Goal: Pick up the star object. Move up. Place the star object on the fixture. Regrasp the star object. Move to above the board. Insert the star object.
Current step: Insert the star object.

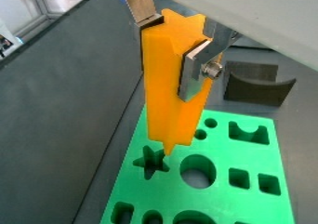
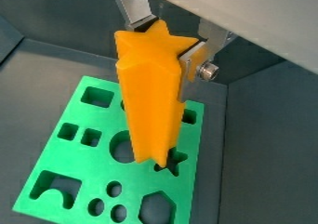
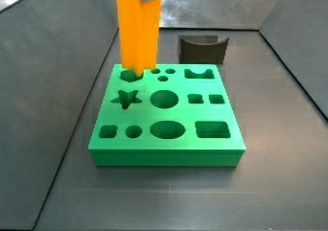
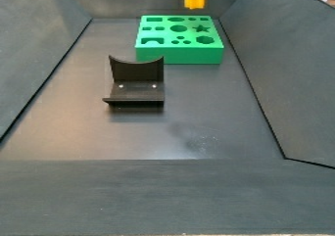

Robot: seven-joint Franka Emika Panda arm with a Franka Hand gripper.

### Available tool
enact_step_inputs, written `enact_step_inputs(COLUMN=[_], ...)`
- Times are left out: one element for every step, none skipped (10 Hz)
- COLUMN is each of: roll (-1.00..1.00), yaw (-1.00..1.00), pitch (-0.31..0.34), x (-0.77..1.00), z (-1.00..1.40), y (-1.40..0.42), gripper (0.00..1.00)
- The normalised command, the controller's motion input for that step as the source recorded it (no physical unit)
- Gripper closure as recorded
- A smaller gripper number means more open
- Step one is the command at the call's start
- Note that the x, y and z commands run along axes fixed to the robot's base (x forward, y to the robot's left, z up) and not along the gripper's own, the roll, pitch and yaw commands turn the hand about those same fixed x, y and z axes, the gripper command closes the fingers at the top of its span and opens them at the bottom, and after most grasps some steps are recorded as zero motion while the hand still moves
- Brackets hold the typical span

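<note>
My gripper (image 1: 172, 44) is shut on the star object (image 1: 170, 84), an orange-yellow prism that hangs upright, gripped near its upper end. Both wrist views show the silver fingers (image 2: 192, 62) clamped on its sides. The green board (image 1: 236, 186) lies below it. The prism's lower end hovers well over the star-shaped hole (image 1: 152, 160), above the board's surface. A side view shows the star object (image 3: 137, 29) above the board (image 3: 167, 129) and its star hole (image 3: 126, 100). The dark fixture (image 3: 202, 49) stands behind the board, empty.
Dark sloped walls (image 3: 64, 91) enclose the grey floor. The board carries other holes: circles, squares, oval, hexagon. In a side view the fixture (image 4: 135, 80) stands mid-floor, the board (image 4: 181, 39) farther back, and bare floor (image 4: 170, 132) lies in front.
</note>
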Motion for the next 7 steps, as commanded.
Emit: enact_step_inputs(roll=[-0.12, -0.11, 0.00, -0.01, 0.00, 0.00, 0.00], yaw=[-0.12, -0.10, 0.00, 0.00, -0.06, -0.04, 0.00], pitch=[-0.163, -0.119, -0.031, 0.000, 0.000, -0.046, 0.000], x=[-0.04, -0.03, 0.00, 0.00, -0.11, -0.10, -0.04], z=[-0.48, -0.40, 0.00, 0.00, -0.09, -0.16, -0.03], y=[-0.04, 0.00, 0.00, 0.00, 0.00, 0.00, 0.00], gripper=[1.00, 1.00, 1.00, 1.00, 1.00, 1.00, 1.00])
